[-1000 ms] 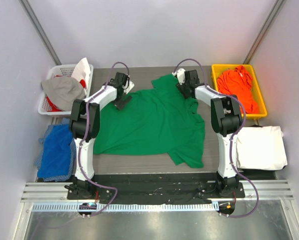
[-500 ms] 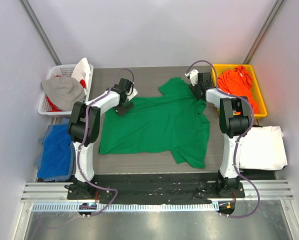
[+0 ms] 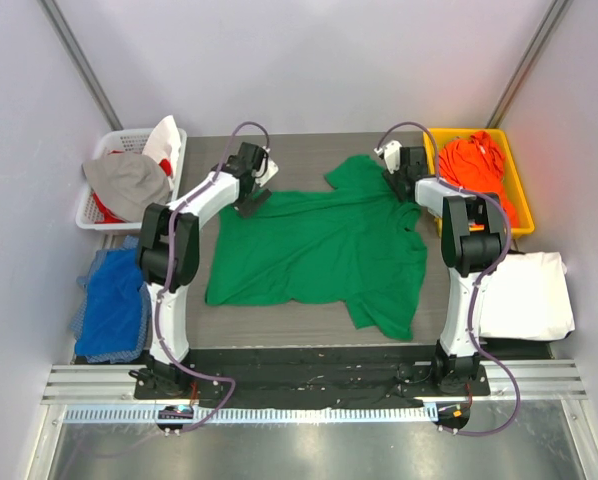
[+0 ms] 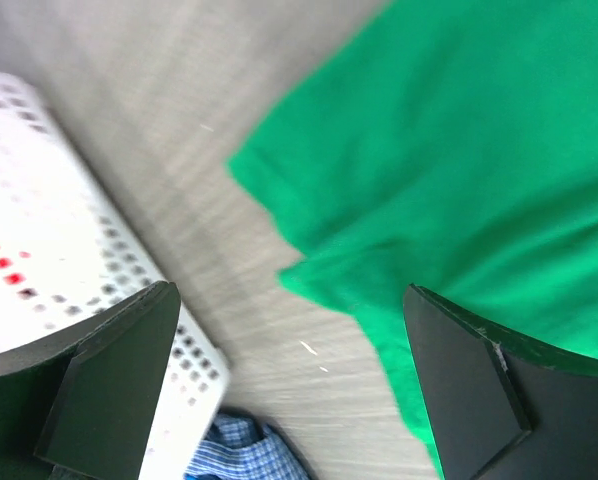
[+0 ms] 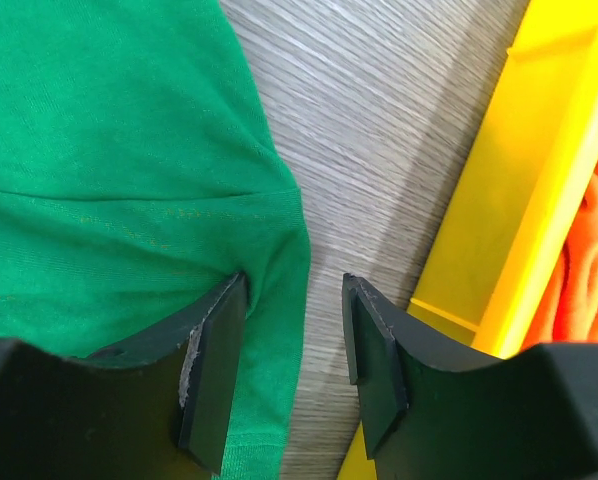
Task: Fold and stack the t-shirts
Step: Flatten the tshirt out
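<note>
Sliding rightward with the right arm, the green t-shirt (image 3: 319, 250) now lies nearer the yellow bin (image 3: 522, 190) than it did a second ago. Its far edge is drawn straighter between the two grippers. It is spread flat on the table (image 3: 299, 150), not yet folded, with one sleeve jutting out on the far side just left of the right gripper (image 3: 399, 172).

That gripper sits at the shirt's far right shoulder. In its wrist view the fingers (image 5: 214, 370) stand parted, a hem of cloth runs between them and puckers gather at one tip. It seems to be pressing and dragging the cloth, not pinching it. The left gripper (image 3: 251, 195) is over the far left corner with its fingers spread wide, and the shirt's edge lies unclamped beneath and between them.

Just right of the right gripper, the orange t-shirt (image 3: 474, 170) is heaped in the bin. Nearer that arm's base, the white t-shirt (image 3: 524, 295) lies folded. Left of the left gripper stands a white basket (image 3: 129, 133).

I judge this to be straightening ahead of the first fold.
</note>
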Robot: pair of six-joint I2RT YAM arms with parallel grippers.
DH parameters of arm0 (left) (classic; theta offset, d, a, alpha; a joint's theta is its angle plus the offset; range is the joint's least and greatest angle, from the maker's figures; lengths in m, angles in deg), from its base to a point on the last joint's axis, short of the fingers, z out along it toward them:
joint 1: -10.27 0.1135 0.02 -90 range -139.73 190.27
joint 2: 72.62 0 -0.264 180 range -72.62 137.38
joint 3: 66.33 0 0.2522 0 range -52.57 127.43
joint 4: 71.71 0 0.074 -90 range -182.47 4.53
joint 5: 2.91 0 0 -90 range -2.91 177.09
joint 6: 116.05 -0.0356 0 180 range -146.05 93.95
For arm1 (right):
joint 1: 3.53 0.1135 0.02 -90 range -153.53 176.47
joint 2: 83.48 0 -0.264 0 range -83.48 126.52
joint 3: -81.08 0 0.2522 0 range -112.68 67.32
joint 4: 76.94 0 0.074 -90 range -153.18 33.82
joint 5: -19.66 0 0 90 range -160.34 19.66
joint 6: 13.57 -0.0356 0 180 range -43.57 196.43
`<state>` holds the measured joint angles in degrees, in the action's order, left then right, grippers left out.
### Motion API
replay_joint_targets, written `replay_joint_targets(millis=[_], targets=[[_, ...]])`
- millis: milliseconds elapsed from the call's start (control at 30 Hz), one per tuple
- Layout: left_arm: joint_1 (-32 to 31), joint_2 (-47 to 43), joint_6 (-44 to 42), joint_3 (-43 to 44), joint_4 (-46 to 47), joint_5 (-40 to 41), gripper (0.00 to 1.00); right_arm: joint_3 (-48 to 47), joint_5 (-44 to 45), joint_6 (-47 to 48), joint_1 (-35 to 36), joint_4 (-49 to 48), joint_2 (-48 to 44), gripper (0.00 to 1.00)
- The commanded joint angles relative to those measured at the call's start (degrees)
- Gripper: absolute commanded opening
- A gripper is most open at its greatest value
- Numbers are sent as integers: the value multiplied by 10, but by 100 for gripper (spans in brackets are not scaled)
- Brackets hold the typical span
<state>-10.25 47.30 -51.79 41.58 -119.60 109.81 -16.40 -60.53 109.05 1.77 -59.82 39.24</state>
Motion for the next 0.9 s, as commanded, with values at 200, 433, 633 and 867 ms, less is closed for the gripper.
replay_joint_targets(millis=[200,433,633,867], targets=[[41,37,1,77,69,23,100,23,13,3,-11,29,-5,51],[56,80,-12,110,94,22,100,26,8,-3,-11,34,-9,51],[59,94,-12,110,103,12,100,32,11,0,-10,33,-14,51],[61,121,-21,130,110,18,100,41,13,-3,-10,32,-22,51]])
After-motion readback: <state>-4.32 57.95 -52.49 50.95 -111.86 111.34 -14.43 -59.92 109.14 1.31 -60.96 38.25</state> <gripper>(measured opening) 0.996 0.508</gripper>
